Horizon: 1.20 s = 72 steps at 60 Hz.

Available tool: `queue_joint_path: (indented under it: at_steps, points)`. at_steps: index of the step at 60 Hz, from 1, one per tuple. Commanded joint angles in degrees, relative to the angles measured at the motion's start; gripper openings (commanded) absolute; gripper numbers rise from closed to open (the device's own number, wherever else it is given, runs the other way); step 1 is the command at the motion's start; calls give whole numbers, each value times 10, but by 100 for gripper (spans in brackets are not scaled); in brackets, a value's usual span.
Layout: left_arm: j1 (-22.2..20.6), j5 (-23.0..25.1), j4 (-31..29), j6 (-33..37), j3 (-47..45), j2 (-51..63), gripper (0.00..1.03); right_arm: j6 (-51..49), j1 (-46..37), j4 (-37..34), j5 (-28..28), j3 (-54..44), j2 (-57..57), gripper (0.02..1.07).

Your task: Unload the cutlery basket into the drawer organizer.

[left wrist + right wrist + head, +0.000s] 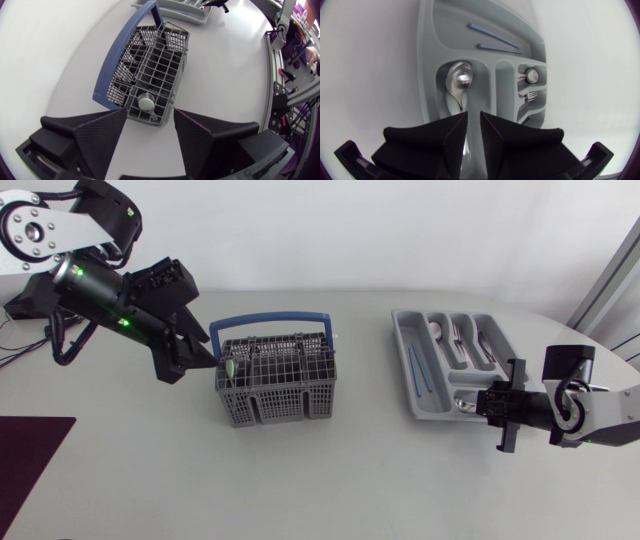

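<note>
The grey cutlery basket [275, 378] with its blue handle [270, 320] stands mid-table. My left gripper [205, 358] is open at the basket's left end. In the left wrist view the basket [160, 65] lies just ahead of the left gripper [149, 112], and a round-ended utensil [146, 103] stands in the nearest cell. The grey organizer [400, 345] holds forks [460, 340], blue sticks [415, 370] and a spoon [459, 82]. My right gripper [497, 415] is at its near right corner. The right gripper [474, 116] is closed to a narrow gap on the spoon's handle.
A dark purple mat [30, 460] lies at the table's front left corner. Bare white tabletop separates the basket and the organizer [425, 60]. A round-ended utensil [532, 75] lies in a compartment beyond the one beside the spoon.
</note>
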Motion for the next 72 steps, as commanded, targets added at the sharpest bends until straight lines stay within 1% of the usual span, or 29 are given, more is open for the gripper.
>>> queue_joint_path:
  at_steps: [1,7,11,13,19,24,25,28,32,33,35,40,41,43,49,50,54,62,65,69,72]
  points:
    - [3,-3,-12,44,-14,-16,80,-14,6,10,7,-16,-6,56]
    - [1,-10,-13,60,-14,-17,80,-13,6,6,8,-26,-36,68]
    - [-4,-17,-15,71,-14,-17,80,-6,6,-6,6,-30,-66,73]
    - [-12,-25,-16,78,-14,-18,80,7,6,-41,0,-30,-108,78]
    - [-25,-39,-17,102,-17,-22,80,36,14,-106,-28,-35,-178,84]
    - [-30,-50,-16,103,-9,-16,80,71,34,-144,-35,-35,-219,85]
    - [-32,-50,-16,103,-8,-14,80,92,44,-165,-40,-33,-236,87]
    - [-32,-51,-15,104,-12,-14,80,135,70,-209,-46,-25,-268,88]
    - [-32,-50,-14,104,-19,-15,80,198,103,-250,-50,-10,-291,88]
    - [-32,-50,-14,104,-19,-15,80,198,103,-250,-50,-10,-291,88]
    - [-31,-50,-13,105,-28,-18,80,249,135,-279,-50,7,-296,88]
    - [-30,-50,-10,105,-45,-21,80,330,180,-305,-49,36,-295,88]
    - [-28,-50,-7,105,-52,-24,80,358,200,-318,-49,48,-295,88]
    - [-28,-50,-1,105,-60,-29,80,382,222,-327,-49,57,-295,88]
    - [-25,-50,23,105,-86,-41,80,462,284,-334,-48,80,-291,88]
    - [-23,-50,30,105,-95,-45,80,484,305,-341,-48,92,-284,88]
    - [-15,-48,44,105,-107,-52,80,531,339,-346,-48,116,-270,88]
    - [-10,-46,76,105,-141,-65,80,621,407,-348,-48,179,-211,88]
    - [-10,-41,96,105,-160,-74,80,650,432,-349,-49,206,-183,88]
    - [-10,-34,121,101,-174,-80,80,688,453,-349,-53,239,-149,88]
    - [-9,-32,128,99,-179,-81,80,710,465,-353,-63,264,-124,88]
